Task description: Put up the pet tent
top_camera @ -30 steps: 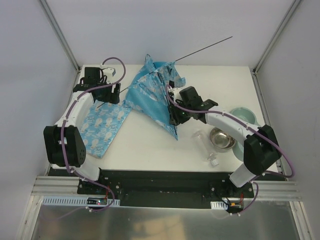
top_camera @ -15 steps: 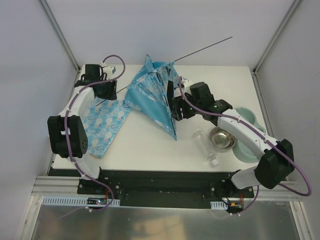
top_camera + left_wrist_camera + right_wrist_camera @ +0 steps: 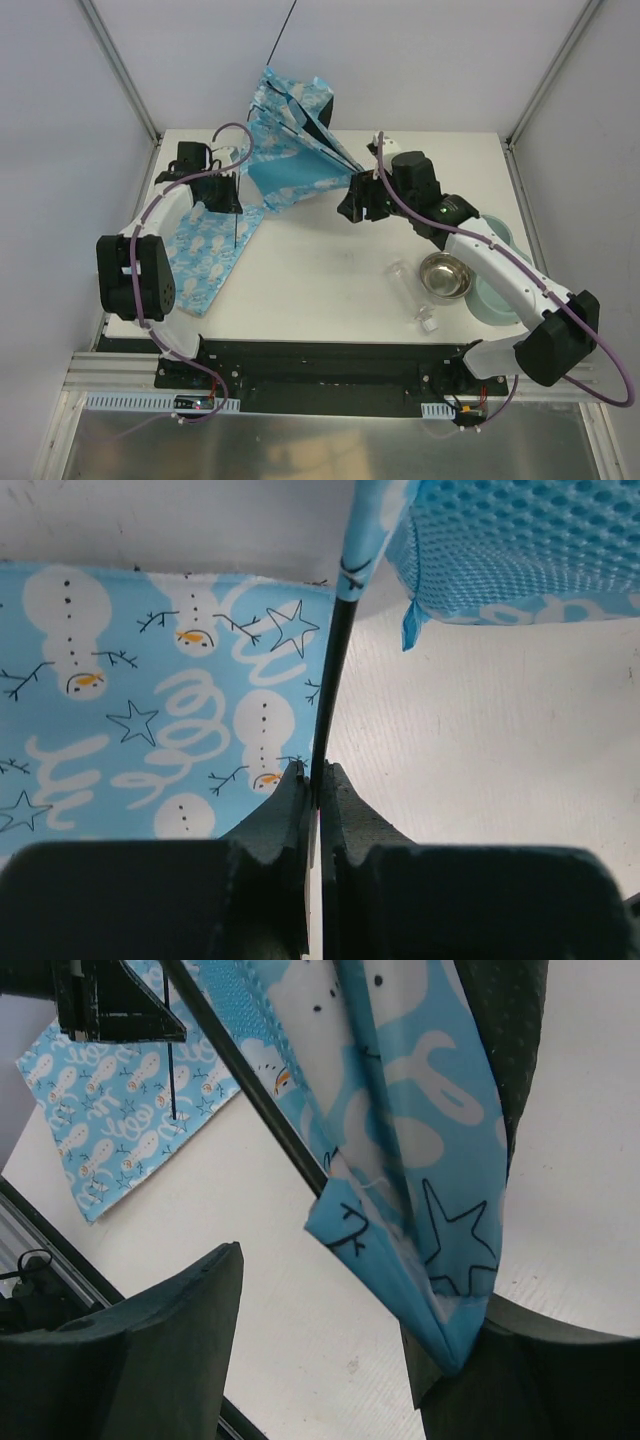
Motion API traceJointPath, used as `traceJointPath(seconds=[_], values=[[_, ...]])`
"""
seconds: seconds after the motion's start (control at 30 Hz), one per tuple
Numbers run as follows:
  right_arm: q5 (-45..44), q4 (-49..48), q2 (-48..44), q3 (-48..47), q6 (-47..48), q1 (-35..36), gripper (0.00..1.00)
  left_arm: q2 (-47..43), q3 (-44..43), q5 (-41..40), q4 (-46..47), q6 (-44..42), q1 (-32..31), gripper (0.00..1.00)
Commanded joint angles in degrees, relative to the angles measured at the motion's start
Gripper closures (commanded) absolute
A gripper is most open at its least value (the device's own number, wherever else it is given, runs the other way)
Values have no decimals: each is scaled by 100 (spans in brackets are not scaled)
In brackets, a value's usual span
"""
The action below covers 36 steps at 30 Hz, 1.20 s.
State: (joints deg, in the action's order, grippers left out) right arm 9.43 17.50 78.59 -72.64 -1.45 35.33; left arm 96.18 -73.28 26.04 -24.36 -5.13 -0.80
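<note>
The pet tent (image 3: 290, 150) is a collapsed bundle of blue printed fabric, lifted and leaning at the back of the table. One thin black pole (image 3: 285, 35) sticks up past the back wall. My left gripper (image 3: 225, 195) is shut on another black pole (image 3: 335, 660), which runs up from the jaws (image 3: 315, 775) into a fabric sleeve of the tent (image 3: 520, 550). My right gripper (image 3: 360, 200) stands open; a tent corner (image 3: 420, 1260) hangs against its right finger, with a wide gap to the left finger (image 3: 180, 1320) around the gripper's middle (image 3: 330, 1310).
The flat snowman-print mat (image 3: 205, 250) lies on the left, under my left gripper (image 3: 150, 700). A steel bowl (image 3: 445, 275), a teal bowl (image 3: 495, 270) and a clear bottle (image 3: 410, 290) sit on the right. The table's front edge (image 3: 330, 340) is close by.
The left gripper closed on the pole. The right arm swung toward the back, and the tent rose higher and moved back too. The long pole now points up instead of right.
</note>
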Motion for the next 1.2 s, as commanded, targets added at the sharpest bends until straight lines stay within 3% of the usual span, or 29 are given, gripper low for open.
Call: traceJointPath(seconds=[0.0,0.33,0.6,0.87,1.0,1.17], values=[[-99,-457,-256,-49,-452,-35,33,-740,164,-344,72,425,-253,100],[93,-1116,-756,241,-1085,-44,33,-1857,51,-1478,-33,319,-974,100],[278,-1108,-1573,996,-1261,-44,28,-2235,-143,-2252,-753,170,-1238,100],[384,-398,-2786,1297,-1208,-44,13,-2183,94,-2455,-1027,108,-1651,100],[349,139,-3086,1060,-1234,-35,12,-1972,121,-2569,-1027,99,-1923,100],[375,-228,-3148,1147,-1787,-35,14,-1612,-11,-2868,-1036,152,-2337,100]])
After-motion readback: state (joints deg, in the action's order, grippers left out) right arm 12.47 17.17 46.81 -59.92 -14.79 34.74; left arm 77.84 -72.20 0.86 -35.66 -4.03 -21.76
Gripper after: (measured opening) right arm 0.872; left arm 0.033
